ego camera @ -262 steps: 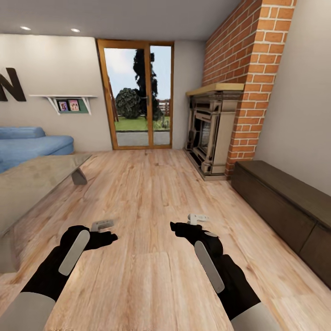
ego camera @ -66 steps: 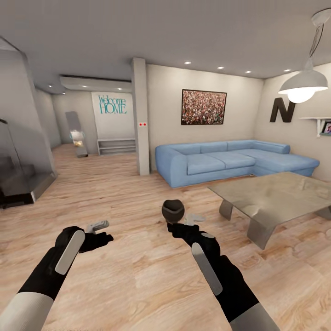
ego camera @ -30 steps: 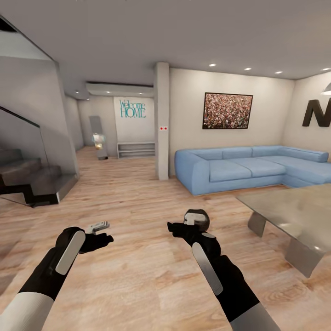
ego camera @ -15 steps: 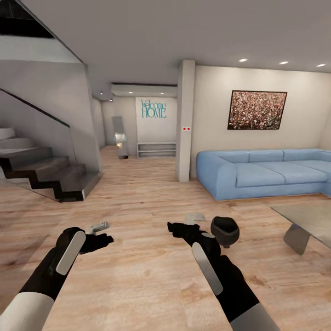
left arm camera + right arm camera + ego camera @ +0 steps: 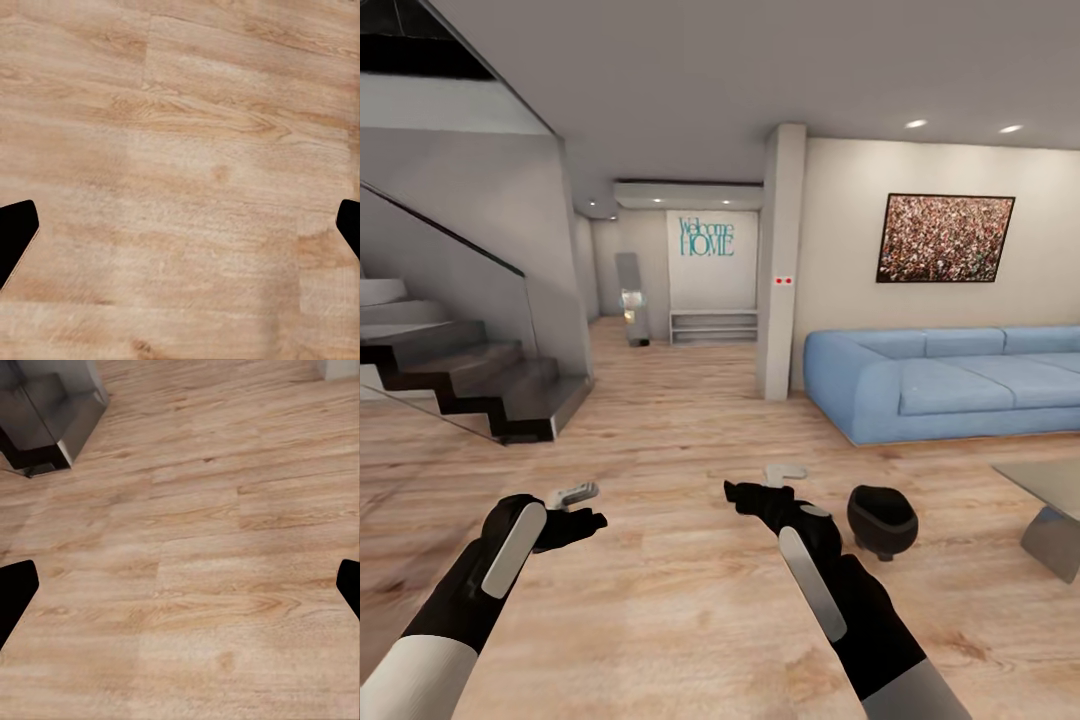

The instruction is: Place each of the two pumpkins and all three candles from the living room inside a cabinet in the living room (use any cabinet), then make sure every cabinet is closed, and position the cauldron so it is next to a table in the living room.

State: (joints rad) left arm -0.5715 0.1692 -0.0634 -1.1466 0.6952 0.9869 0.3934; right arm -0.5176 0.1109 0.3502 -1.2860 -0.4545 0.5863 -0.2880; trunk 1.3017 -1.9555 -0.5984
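The black round cauldron [image 5: 882, 520] stands on the wooden floor, to the right of my right gripper [image 5: 785, 472] and apart from it. At the right edge shows a corner of the grey glass-topped table [image 5: 1054, 488], a short gap beyond the cauldron. My left gripper [image 5: 575, 493] hovers over bare floor. Both grippers are open and hold nothing: the left wrist view has the left gripper [image 5: 180, 240] with its fingertips [image 5: 15, 236] spread wide over planks, and the right wrist view shows the right gripper [image 5: 180, 596] the same way. The pumpkins, candles and cabinet are out of view.
A blue sofa [image 5: 940, 380] runs along the right wall behind the cauldron. A grey pillar [image 5: 780, 260] stands mid-room. Dark stairs [image 5: 460, 380] with a glass rail rise at the left, their base also in the right wrist view [image 5: 45, 420]. A hallway opens straight ahead.
The camera has kept turning left: sofa, table and cauldron slid rightwards in the picture and the stairs came in. Both arms keep the same pose, grippers open.
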